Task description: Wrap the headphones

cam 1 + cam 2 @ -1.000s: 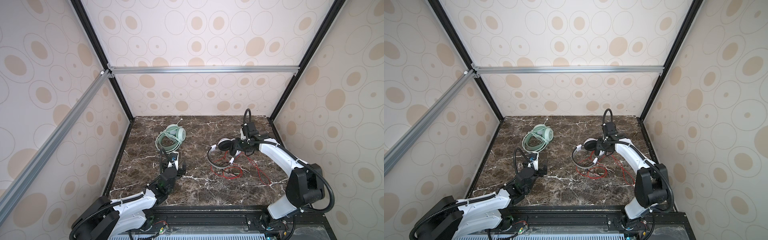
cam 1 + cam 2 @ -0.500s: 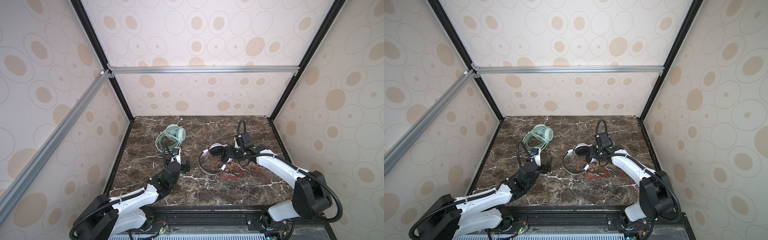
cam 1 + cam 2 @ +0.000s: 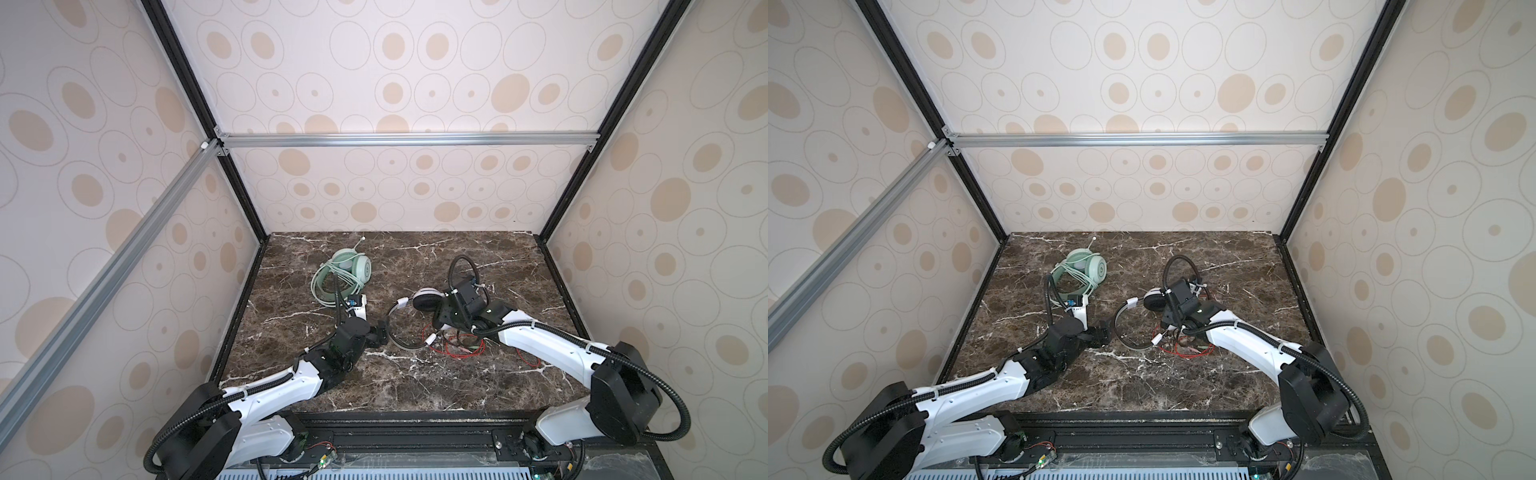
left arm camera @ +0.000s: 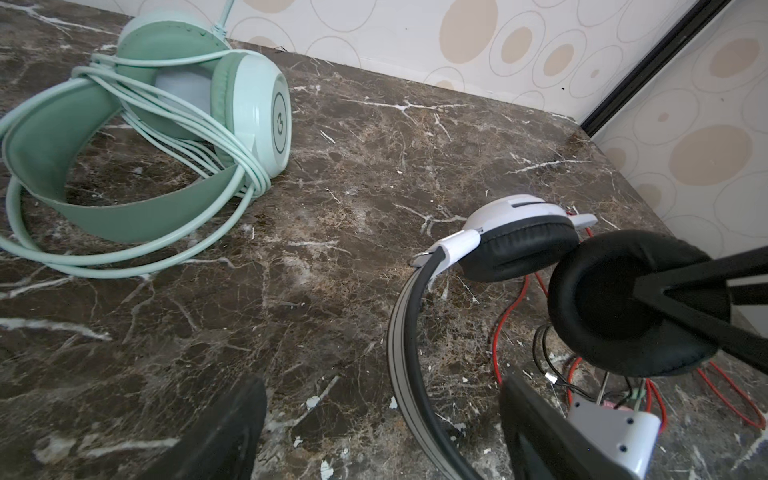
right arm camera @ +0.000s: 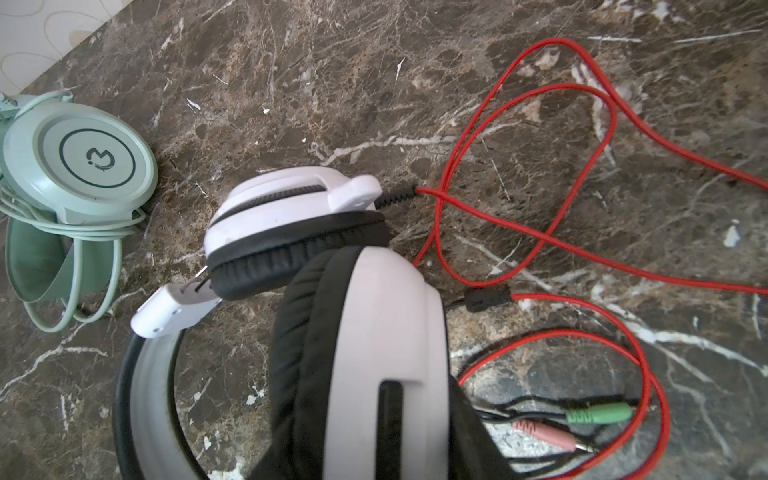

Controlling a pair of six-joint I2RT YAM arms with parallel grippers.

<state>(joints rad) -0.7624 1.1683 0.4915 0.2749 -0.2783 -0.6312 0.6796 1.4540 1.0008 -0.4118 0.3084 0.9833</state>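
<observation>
A: L gripper (image 3: 381, 332), state?
B: Wide open, nothing clamped. From L wrist cam: straddling grey headband (image 4: 405, 332) of white-and-black headset (image 3: 424, 300), band between the two fingers (image 4: 226, 428). Touching or not, can't tell.

A: R gripper (image 3: 442, 318)?
B: Clenched on that headset's near ear cup (image 5: 386, 328). One black finger (image 4: 681, 291) pressed into the pad from inside, per L wrist cam. Outer finger hidden behind cup, prob. on the white shell. Cup lifted off marble table (image 3: 415, 386) and tilted. Other cup (image 5: 286, 216) lower, just beside it.

A: Where on the table?
B: Centre-right in both top views, between the two grippers. Red cable (image 5: 540, 241) not wound on: loose loops on the tabletop, beside and under R arm. Green + pink plugs (image 5: 598, 414) lying inside one loop.

A: 2nd headset?
B: Mint-green headset (image 3: 1082, 268) back-left, apart from both grippers, lying on its side. Pale green cable (image 4: 195, 137) wound several turns across cups and band, plus one slack loop on the table.
</observation>
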